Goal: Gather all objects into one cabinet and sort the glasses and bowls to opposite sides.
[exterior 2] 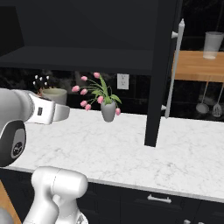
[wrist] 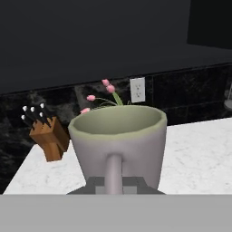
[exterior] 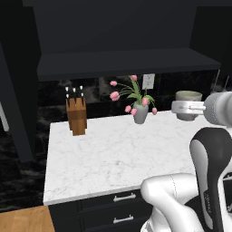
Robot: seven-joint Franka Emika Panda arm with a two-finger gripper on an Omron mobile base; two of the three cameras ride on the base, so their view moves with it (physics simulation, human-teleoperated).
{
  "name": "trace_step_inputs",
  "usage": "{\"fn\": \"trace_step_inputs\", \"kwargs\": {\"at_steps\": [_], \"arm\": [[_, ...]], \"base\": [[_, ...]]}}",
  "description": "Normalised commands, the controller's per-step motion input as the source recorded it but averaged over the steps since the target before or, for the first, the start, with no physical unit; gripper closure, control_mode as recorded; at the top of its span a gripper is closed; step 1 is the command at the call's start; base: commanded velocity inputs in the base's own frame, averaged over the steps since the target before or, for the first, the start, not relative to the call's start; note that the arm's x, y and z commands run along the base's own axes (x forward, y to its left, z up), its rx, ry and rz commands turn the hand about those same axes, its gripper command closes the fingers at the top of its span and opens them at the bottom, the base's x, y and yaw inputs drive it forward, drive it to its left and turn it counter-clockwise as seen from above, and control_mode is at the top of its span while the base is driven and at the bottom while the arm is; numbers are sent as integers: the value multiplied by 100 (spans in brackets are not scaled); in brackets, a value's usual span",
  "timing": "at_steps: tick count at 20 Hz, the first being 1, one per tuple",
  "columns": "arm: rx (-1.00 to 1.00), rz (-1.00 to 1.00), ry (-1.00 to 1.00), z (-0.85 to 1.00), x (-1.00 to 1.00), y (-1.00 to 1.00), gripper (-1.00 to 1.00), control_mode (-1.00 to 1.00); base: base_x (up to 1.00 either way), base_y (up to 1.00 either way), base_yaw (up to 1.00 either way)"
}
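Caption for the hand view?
Gripper shut on grey-beige mug's handle, above the marble counter.

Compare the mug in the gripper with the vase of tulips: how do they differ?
The mug is wide, grey-beige, handled and empty; the vase is narrower, grey, without handle, holding pink tulips. The mug is held up by the shut gripper; the vase stands on the counter. Both are upright.

The grey-beige mug (wrist: 118,145) directly ahead of the hand looks like matt ceramic, smooth, with a pale greenish glaze inside. Beneath it, the counter (exterior: 118,156) is polished white marble with grey veins. Beyond the mug and to its left, the knife block (wrist: 49,137) is plain brown wood. The vase (exterior 2: 108,111) behind the mug seems smooth grey ceramic, though it is small. The cabinet (exterior 2: 87,26) above is matt black.
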Motion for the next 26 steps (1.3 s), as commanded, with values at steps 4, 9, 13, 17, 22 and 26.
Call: {"fn": "trace_step_inputs", "kwargs": {"at_steps": [4,9,13,17,22,26], "arm": [[0,0,0,0,0,0,100,-100],[0,0,0,0,0,0,100,100],[0,0,0,0,0,0,100,100],[0,0,0,0,0,0,100,100],[0,0,0,0,0,0,100,100],[0,0,0,0,0,0,100,100]], "base": [[0,0,0],[-15,0,0],[-97,0,-2],[-100,0,-3],[-100,0,-6],[-72,0,-49]]}}
